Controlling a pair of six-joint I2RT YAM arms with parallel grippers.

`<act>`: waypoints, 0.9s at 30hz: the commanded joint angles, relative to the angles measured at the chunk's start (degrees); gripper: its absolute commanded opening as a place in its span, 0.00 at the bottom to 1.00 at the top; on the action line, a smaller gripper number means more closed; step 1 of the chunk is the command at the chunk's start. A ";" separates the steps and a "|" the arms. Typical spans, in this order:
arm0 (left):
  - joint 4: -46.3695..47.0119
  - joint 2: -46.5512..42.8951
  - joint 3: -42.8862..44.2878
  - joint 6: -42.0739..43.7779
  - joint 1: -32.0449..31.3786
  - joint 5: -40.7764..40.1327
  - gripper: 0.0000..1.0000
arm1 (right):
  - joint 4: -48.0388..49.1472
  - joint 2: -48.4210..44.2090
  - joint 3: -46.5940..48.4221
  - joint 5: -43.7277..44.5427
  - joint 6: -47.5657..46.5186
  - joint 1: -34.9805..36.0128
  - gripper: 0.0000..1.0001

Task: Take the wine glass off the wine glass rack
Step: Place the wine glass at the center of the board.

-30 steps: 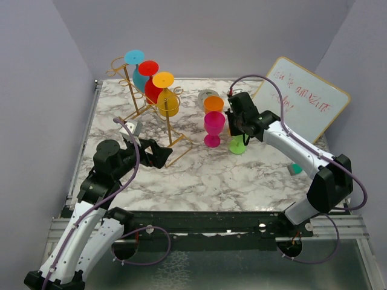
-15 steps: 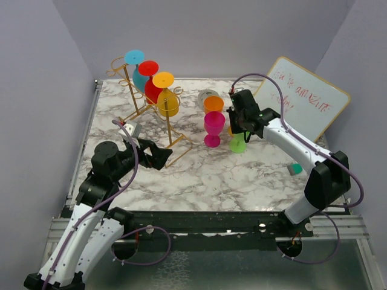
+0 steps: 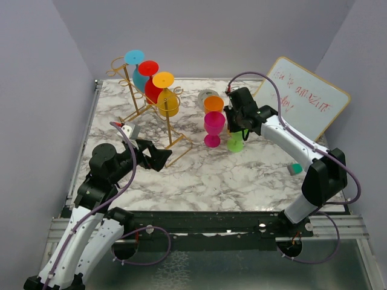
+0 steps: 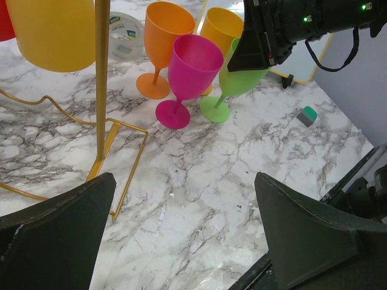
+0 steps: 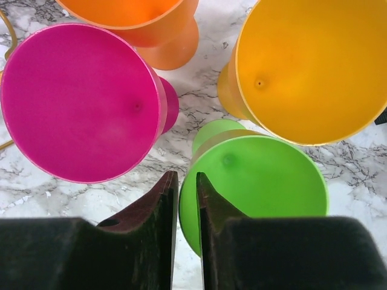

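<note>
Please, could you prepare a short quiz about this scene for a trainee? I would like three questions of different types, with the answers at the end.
1. True or false: the left gripper is closed on a glass.
2. Multiple choice: the fingers of the right gripper pinch the rim of which glass? A) magenta glass B) green glass C) orange glass
3. Short answer: how many glasses hang upside down on the rack, and in which colours?

Key
1. False. It is open and empty, high above the table.
2. B.
3. Three: the blue glass, the red glass and the yellow glass.
</note>
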 commanded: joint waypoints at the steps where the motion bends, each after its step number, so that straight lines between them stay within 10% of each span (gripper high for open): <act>1: -0.01 0.23 0.02 -0.34 0.01 1.54 0.99 | -1.70 -0.10 2.59 -1.09 -1.46 -0.24 0.26; 27: 0.07 2.02 2.12 0.56 -0.01 0.83 0.99 | -3.96 -4.68 6.03 -11.60 2.61 -0.24 0.39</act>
